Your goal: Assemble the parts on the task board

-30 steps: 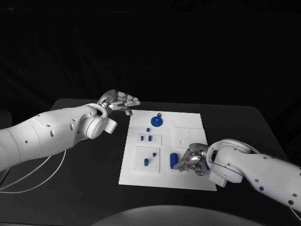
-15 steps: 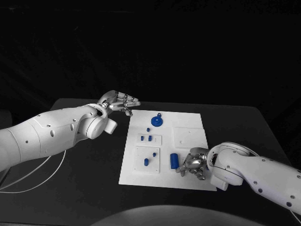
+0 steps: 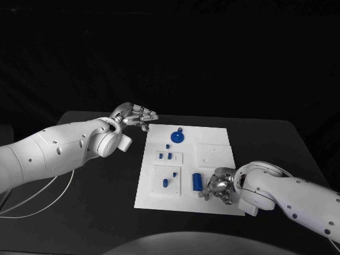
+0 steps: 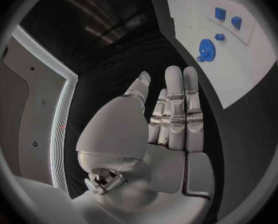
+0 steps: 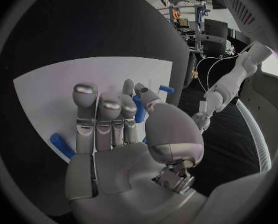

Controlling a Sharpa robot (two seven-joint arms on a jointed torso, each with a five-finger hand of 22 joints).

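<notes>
Sliding nearer the robot along the task board [image 3: 216,146], the right hand [image 3: 218,187] now sits at its near edge, fingers curled above the board, with a blue cylinder [image 3: 197,181] just beside it; next, lift it toward a socket, while the left hand [image 3: 135,115] hovers open, holding nothing.

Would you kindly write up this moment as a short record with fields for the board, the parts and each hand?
board: white task board in the middle of the black table
parts: blue round part at the far end; small blue pieces mid-board; blue cylinder near the right hand
left hand: open, off the board's far left corner, holding nothing
right hand: over the board's near right part; grip cannot be told
</notes>
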